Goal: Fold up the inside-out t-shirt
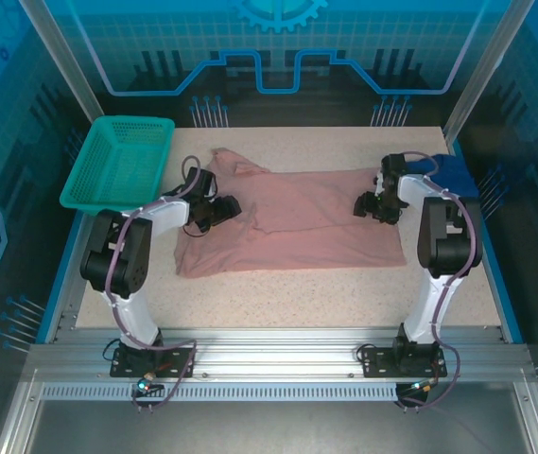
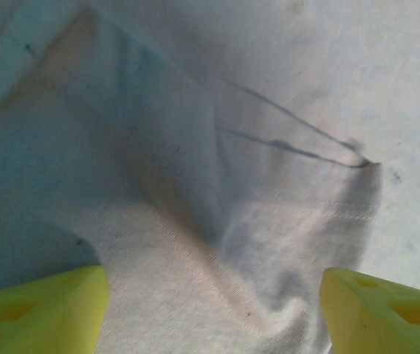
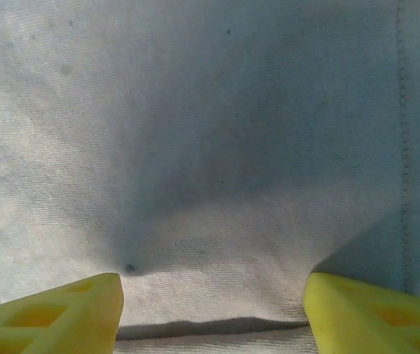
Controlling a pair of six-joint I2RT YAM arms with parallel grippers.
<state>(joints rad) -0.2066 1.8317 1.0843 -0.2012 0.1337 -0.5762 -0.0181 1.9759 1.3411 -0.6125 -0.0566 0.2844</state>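
Observation:
The inside-out t-shirt is dusty pink and lies spread across the middle of the table, with some folds and one sleeve pointing to the far left. My left gripper hangs low over the shirt's left part and is open. In the left wrist view its yellow fingers stand wide apart over a soft ridge in the t-shirt, close to a stitched hem. My right gripper is open over the shirt's right part. Its fingertips straddle a folded cloth edge of the t-shirt.
A green mesh basket stands at the far left corner of the table. A dark blue cloth lies at the far right, behind my right arm. Bare speckled tabletop runs along the near side of the shirt.

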